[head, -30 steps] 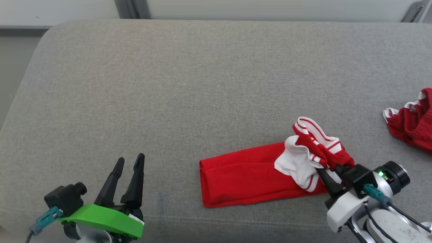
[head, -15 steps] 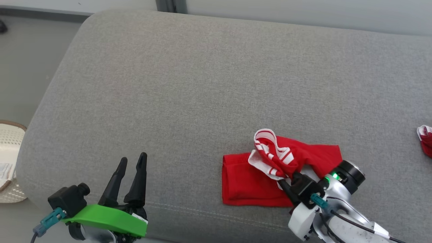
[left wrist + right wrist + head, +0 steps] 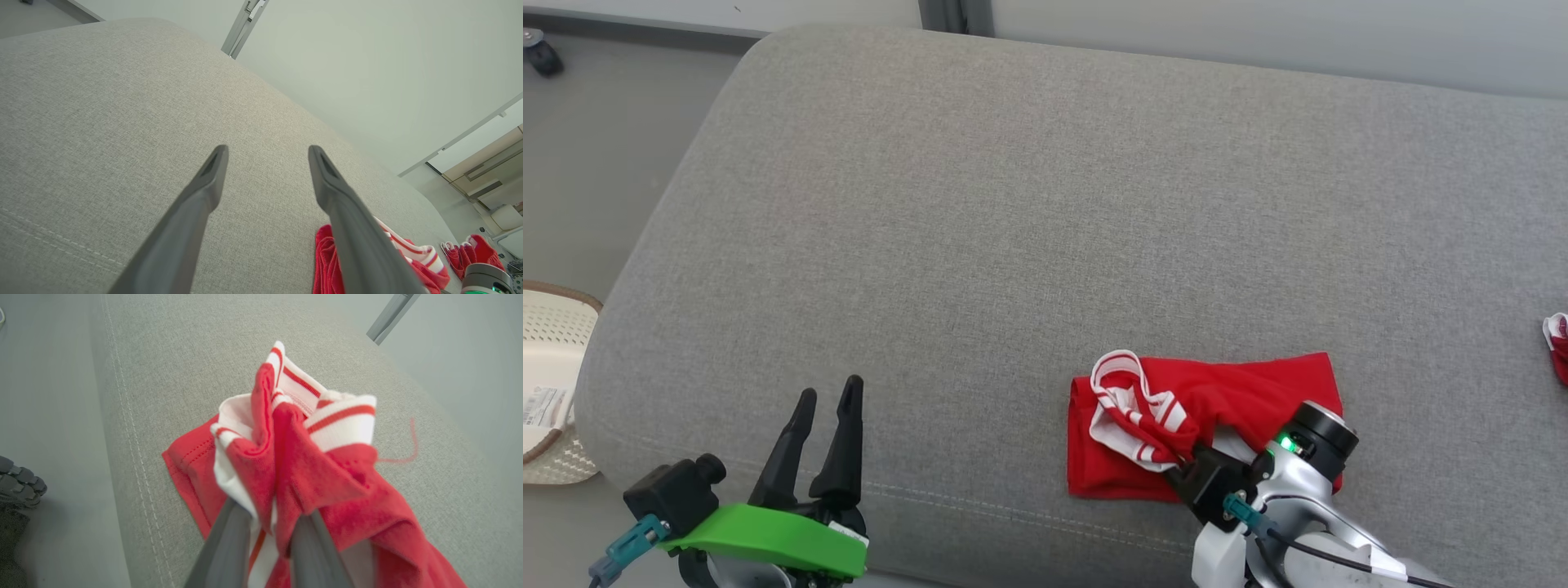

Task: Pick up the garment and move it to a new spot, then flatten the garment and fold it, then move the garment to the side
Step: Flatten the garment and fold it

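The garment (image 3: 1258,392) is red with a white, red-striped band and lies on the grey couch cushion (image 3: 1013,204) near its front edge. My right gripper (image 3: 1178,471) is shut on the bunched striped end, holding it over the left part of the red cloth. In the right wrist view the garment (image 3: 310,465) is pinched between my right gripper (image 3: 271,512) fingers, which the cloth partly hides. My left gripper (image 3: 827,396) hovers open over the cushion's front left. In the left wrist view that left gripper (image 3: 267,157) holds nothing, and the garment (image 3: 325,261) lies past its right finger.
Another red and white piece of clothing (image 3: 1558,347) lies at the cushion's far right, also seen as a red heap (image 3: 470,249) in the left wrist view. A white woven basket (image 3: 551,351) stands on the floor left of the couch. A stitched seam (image 3: 980,506) runs along the front edge.
The head camera has swung left. My right gripper has carried the striped end leftward across the red cloth, doubling the garment over itself. The left gripper stays open and still.
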Available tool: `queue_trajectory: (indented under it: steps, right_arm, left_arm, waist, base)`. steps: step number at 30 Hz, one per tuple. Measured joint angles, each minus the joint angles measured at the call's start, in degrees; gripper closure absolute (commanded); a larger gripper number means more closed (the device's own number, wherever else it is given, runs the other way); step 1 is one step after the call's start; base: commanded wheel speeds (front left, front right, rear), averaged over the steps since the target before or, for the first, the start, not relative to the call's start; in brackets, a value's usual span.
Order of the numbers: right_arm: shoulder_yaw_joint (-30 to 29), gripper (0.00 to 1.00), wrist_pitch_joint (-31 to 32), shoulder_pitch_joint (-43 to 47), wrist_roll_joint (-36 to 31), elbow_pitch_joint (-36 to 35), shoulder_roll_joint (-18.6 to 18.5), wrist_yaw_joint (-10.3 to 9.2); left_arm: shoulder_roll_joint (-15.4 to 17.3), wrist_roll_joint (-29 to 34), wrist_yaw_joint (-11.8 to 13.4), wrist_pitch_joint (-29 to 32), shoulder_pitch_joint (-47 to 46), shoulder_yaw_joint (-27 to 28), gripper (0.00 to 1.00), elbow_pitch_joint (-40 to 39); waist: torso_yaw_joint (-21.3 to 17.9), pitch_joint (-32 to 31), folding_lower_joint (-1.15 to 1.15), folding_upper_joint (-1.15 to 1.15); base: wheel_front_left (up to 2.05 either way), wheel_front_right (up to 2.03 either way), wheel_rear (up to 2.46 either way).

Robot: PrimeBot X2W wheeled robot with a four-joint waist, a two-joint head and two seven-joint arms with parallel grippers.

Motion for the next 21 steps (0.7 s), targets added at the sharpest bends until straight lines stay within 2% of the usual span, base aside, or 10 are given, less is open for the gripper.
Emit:
queue_trajectory:
  steps: [1, 2, 3, 4, 8, 15, 21]
  right_arm:
    - [0.1, 1.00, 0.3, 0.0, 0.0, 0.3, 0.2, 0.16]
    - [0.5, 0.77, 0.4, -0.1, 0.0, 0.8, 0.3, 0.62]
    - [0.9, 0.27, 0.5, -0.1, -0.2, 1.2, 0.5, 0.93]
    - [1.2, 0.00, 0.9, -0.1, -0.3, 1.5, 0.8, 1.04]
    - [1.6, 0.00, 1.2, -0.1, -0.5, 2.3, 1.3, 1.16]
    - [3.3, 0.00, 1.1, -0.6, -0.4, 2.6, 3.3, 3.01]
    - [3.3, 0.00, 0.7, 0.6, 3.5, -0.3, 5.3, 4.72]
  left_arm:
    - [-0.1, 0.2, 0.0, 0.0, 0.0, 0.2, 0.00, 0.1]
    - [-0.2, 0.4, 0.0, 0.0, 0.1, 0.6, 0.00, 0.1]
    - [-0.3, 0.5, 0.0, 0.0, 0.1, 0.9, 0.00, 0.1]
    - [-0.3, 0.8, -0.1, 0.0, 0.1, 1.1, 0.00, 0.1]
    - [-0.6, 1.3, -0.7, 0.0, 0.1, 0.7, 0.00, 0.4]
    - [-0.6, 1.9, -1.1, 0.0, 0.3, 2.0, 0.00, 0.9]
    - [-0.1, 2.2, -1.1, 0.0, 2.0, 3.6, 0.00, 1.1]
  waist:
    - [-0.1, 0.0, 0.00, 0.00]
    - [-0.2, 0.0, 0.00, 0.00]
    - [-0.4, -0.1, 0.00, 0.00]
    - [-0.6, -0.1, 0.00, 0.00]
    - [-1.1, -0.1, 0.00, 0.00]
    - [-2.5, -0.7, 0.00, 0.00]
    - [-4.2, -1.6, 0.00, 0.00]
  base:
    - [0.00, 0.00, 0.00]
    - [0.00, 0.00, 0.00]
    - [0.00, 0.00, 0.00]
    - [0.00, 0.00, 0.00]
    - [0.00, 0.00, 0.00]
    - [0.00, 0.00, 0.00]
    - [0.00, 0.00, 0.00]
